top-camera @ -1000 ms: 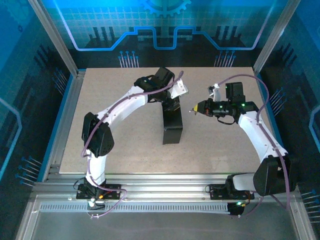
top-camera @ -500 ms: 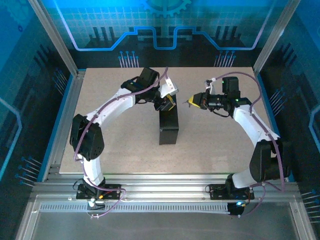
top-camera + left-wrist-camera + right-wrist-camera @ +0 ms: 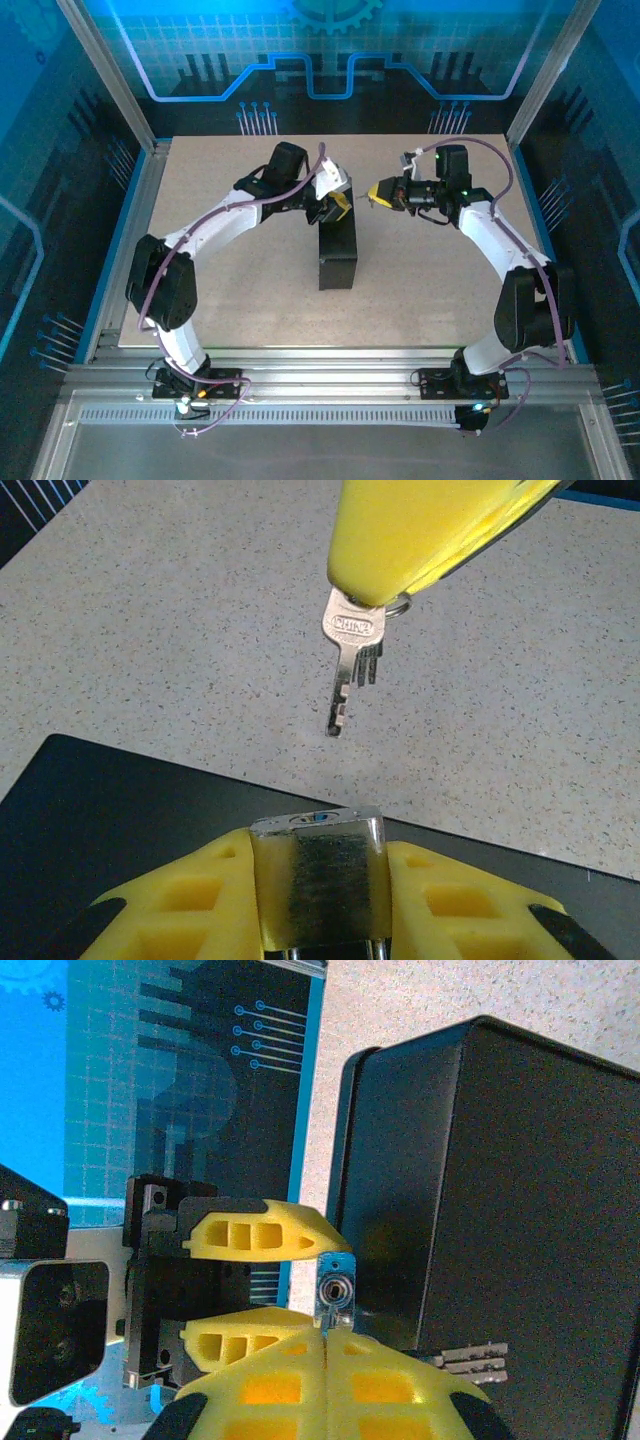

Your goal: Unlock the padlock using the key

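With your left claw (image 3: 338,203) clamping the padlock (image 3: 318,872) and right claw (image 3: 378,193) pinching the key (image 3: 345,668), align it squarely with the keyhole (image 3: 335,1288) before you push.

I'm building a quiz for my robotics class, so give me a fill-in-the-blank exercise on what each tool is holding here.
1. The left tool is shut on the ____.
2. The right tool is shut on the head of the ____.
3. The fingers of both tools are coloured ____.
4. The key has not yet entered the ____ of the padlock.
Missing words: padlock; key; yellow; keyhole.
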